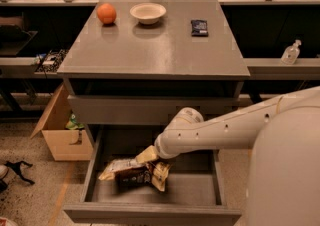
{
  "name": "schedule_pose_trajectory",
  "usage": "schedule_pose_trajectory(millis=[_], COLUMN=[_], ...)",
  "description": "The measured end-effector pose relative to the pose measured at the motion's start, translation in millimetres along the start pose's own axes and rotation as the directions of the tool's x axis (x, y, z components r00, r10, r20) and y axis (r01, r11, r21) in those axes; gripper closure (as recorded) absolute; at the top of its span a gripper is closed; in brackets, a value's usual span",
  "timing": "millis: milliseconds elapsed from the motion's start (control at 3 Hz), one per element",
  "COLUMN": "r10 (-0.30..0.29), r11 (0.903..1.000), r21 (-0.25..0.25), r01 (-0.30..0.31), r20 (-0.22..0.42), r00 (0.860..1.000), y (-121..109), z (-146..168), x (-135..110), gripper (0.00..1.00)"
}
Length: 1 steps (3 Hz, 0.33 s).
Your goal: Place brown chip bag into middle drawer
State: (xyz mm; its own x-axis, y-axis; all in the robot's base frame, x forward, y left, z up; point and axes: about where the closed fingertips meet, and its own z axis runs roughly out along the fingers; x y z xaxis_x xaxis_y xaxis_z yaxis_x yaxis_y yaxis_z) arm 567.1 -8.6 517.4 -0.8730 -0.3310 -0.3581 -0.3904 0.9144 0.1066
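Speckled floor [30, 195] left of the middle drawer [190, 190] holds a cardboard box [60, 140]; in the drawer's left half lies the brown chip bag [131, 171]; the claw [151, 156] sits near the drawer's centre, clenched or released I cannot tell.

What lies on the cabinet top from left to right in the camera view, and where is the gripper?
orange → white bowl → dark blue packet. The gripper is below them, down in the open middle drawer, right at the brown chip bag inside it.
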Motion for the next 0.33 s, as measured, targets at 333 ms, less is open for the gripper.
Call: schedule_pose_trajectory(millis=[333], r10=[0.119], r11=[0.9927], r21=[0.007], r01=[-0.12], r20=[0.088], r00=[0.989], y=[-47.9], z=[-29.1], x=[17.3], gripper=[0.0])
